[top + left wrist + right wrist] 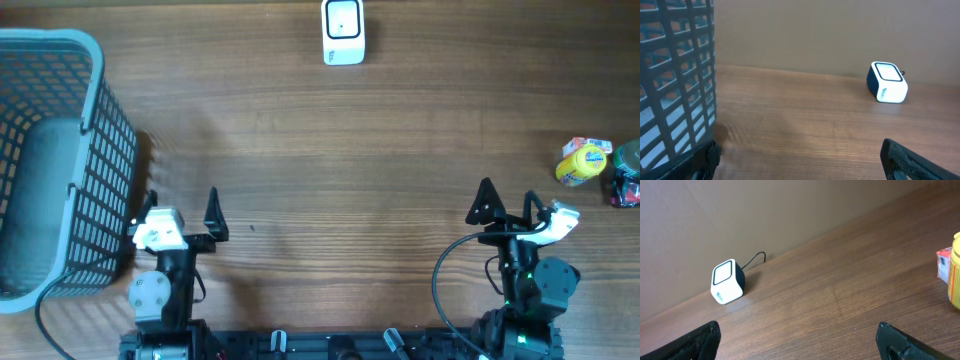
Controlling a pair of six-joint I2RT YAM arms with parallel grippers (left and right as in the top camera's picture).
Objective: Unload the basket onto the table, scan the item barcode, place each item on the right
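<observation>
A white barcode scanner [343, 32] with a dark back stands at the far middle of the table; it also shows in the left wrist view [886, 82] and the right wrist view [727, 281]. The items lie at the right edge: a yellow bottle [582, 163] [955, 270], a red-and-white packet [588, 146] [943, 265] behind it, and a dark green can [627, 160]. My left gripper [182, 208] [800, 160] is open and empty at the near left. My right gripper [510, 207] [800, 342] is open and empty at the near right, left of and nearer than the items.
A grey mesh basket [90, 150] [675, 75] fills the left side, right beside my left gripper's outer finger. A black cable runs from the scanner toward the back wall. Bare wooden table [350, 180] lies between the grippers and the scanner.
</observation>
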